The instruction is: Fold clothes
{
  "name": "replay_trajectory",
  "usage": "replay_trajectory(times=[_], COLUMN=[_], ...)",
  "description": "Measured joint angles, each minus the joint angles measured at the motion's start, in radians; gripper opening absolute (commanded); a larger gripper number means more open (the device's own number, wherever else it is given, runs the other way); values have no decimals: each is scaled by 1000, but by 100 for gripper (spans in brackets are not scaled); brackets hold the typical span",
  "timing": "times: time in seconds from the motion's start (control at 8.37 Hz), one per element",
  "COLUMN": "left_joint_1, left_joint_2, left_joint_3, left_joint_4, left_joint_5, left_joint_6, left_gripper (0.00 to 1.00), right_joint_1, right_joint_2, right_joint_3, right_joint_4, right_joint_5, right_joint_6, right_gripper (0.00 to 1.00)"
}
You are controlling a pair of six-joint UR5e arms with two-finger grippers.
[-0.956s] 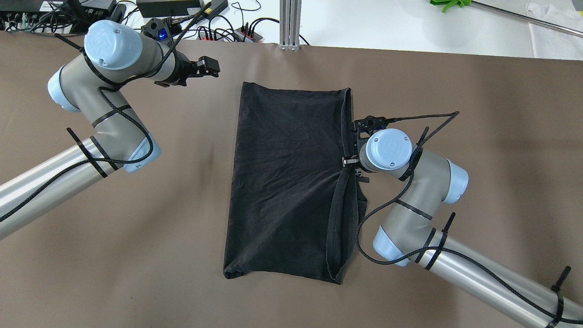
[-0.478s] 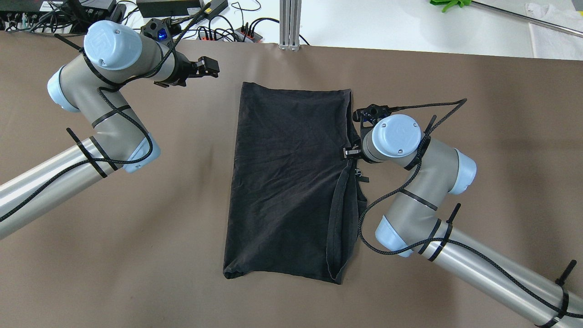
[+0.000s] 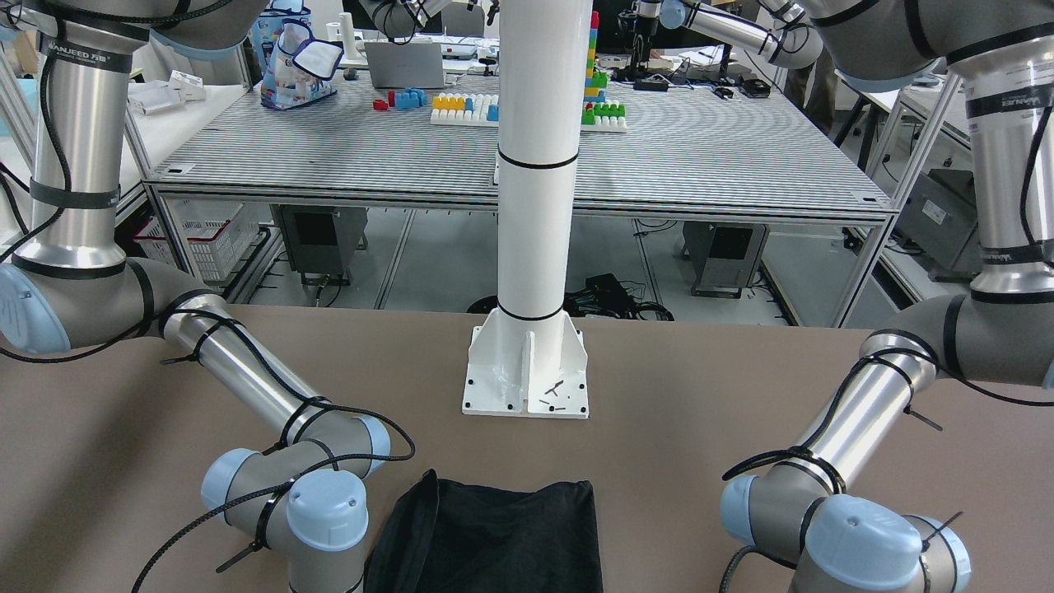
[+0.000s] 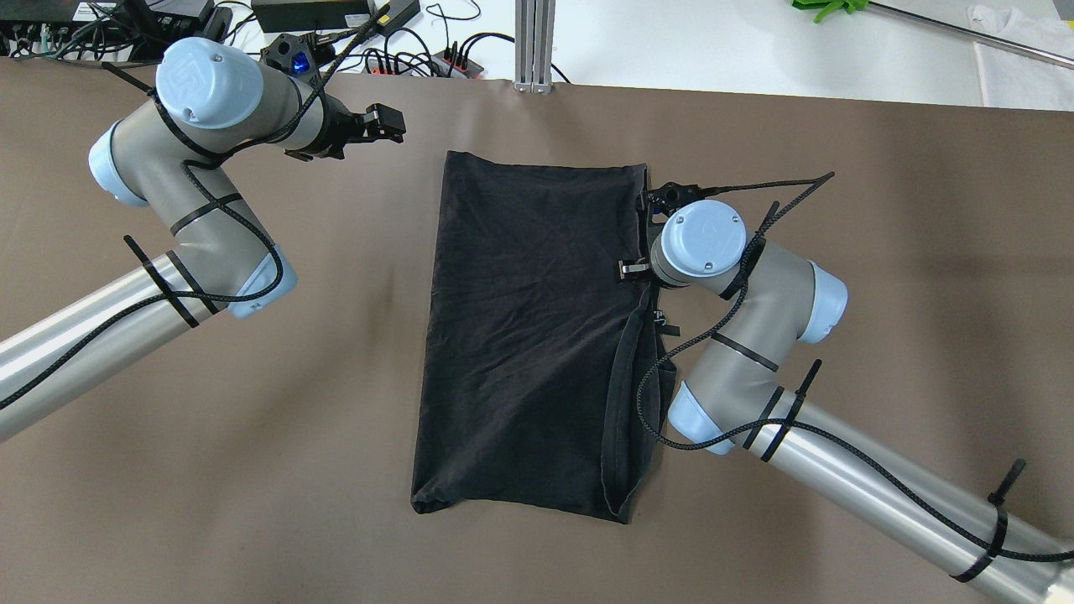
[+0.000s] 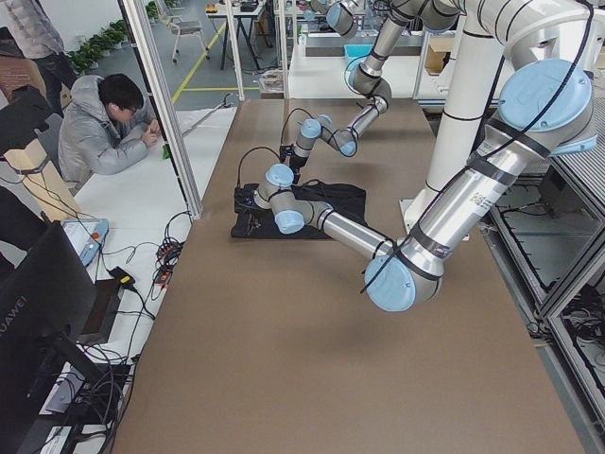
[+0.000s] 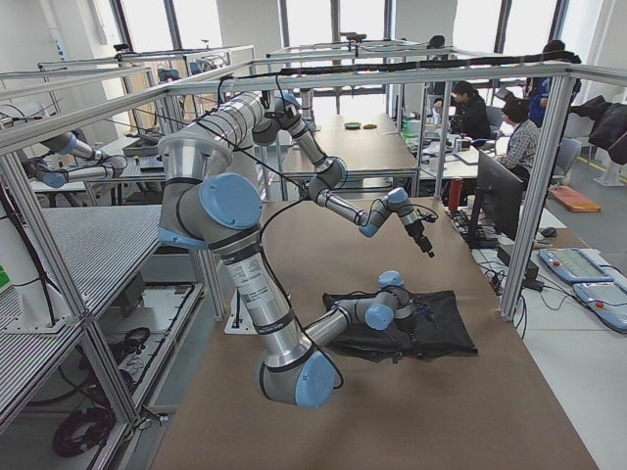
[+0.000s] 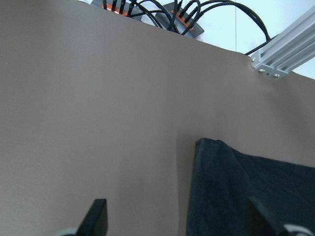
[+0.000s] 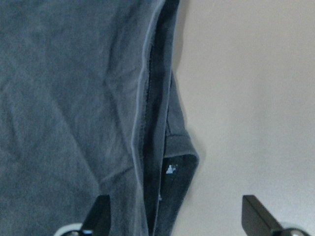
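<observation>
Overhead looks down; front faces opposite; close wrist views share garment (image 4: pixel 520 335).

Right tool (image 4: pixel 630 269) farther over garment (image 4: pixel 529 335)

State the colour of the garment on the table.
The garment is plain black; the overhead exterior view shows it best.

A black garment (image 3: pixel 502 535) lies on the table (image 3: pixel 700 395) between left arm (image 3: pixel 856 420) and right arm (image 3: pixel 247 379), near the white pole's base plate (image 3: pixel 515 403).
</observation>
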Motion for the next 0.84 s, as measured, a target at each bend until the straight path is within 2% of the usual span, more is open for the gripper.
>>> replay_trajectory(times=[0.36,0.84], left_joint_1=[6,8], left_joint_2=[-8,-16], left_joint_3=[6,21], left_joint_4=[4,1], left_joint_5=[1,1], left_joint_6=[1,-2], left_gripper=[100,100], right_joint_1=[5,31], right_joint_2=[-1,-101], right_joint_3=[-30,-18], right_joint_4=[22,129], right_joint_5=[-9,16], right_joint_6=[-18,-64], right_gripper=[94,94])
